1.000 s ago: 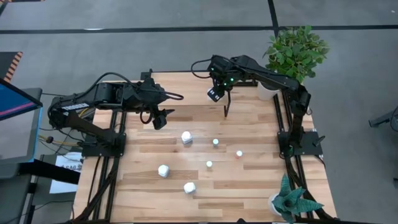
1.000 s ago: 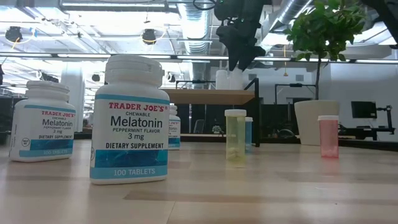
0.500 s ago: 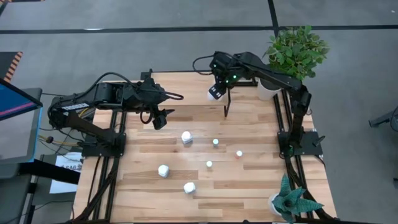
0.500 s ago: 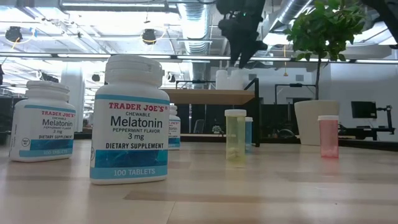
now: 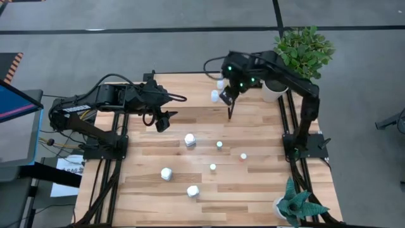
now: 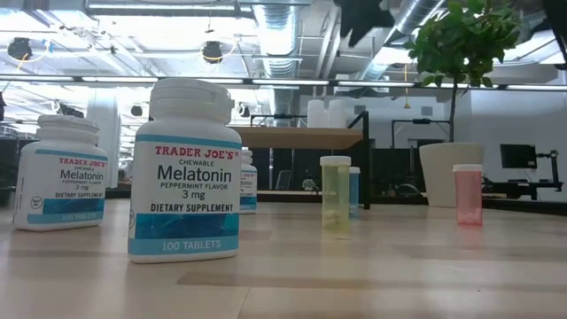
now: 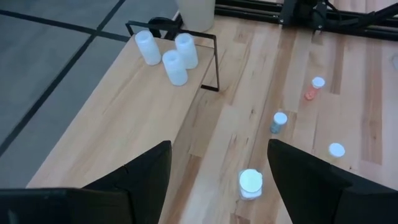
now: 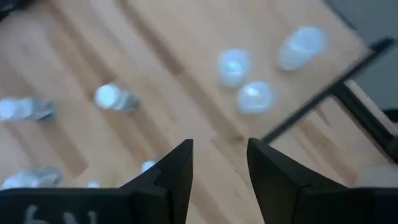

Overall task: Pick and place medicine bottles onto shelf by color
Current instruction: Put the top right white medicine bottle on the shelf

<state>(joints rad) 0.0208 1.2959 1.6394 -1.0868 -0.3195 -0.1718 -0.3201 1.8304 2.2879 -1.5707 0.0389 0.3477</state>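
Nearest the table's front edge, two chunky white melatonin bottles point(image 6: 186, 168) point(image 6: 60, 173) stand upright and unsorted, with a third point(image 6: 248, 182) peeping out behind them; a little further in, a slim yellow-green vial point(image 6: 336, 195), a blue one point(image 6: 354, 189) just behind it and a pink vial point(image 6: 468, 193) also wait on the bare wood, each well apart from its neighbours, which by the look of it leaves room for fingers to come down around any one of them. The left gripper point(image 5: 162, 121) hovers over the left middle of the table, its fingers spread wide with nothing between them, seemingly parked so as not to cross the other arm's path. At the far edge, the low shelf point(image 6: 292, 137) on its thin black legs carries three pale bottles point(image 7: 174, 66) clustered close together at one end, apparently the first colour group. The right gripper point(image 5: 229, 93) hangs high just beside that cluster, fingers parted and holding nothing, close to the potted plant point(image 5: 302, 50). A second ago it was poised lower over the shelf with a pale bottle at its tip; it has since lifted almost out of the table-level view and swung back toward the plant, leaving the bottle behind, while the left arm has not stirred and the bottles on the table are unmoved
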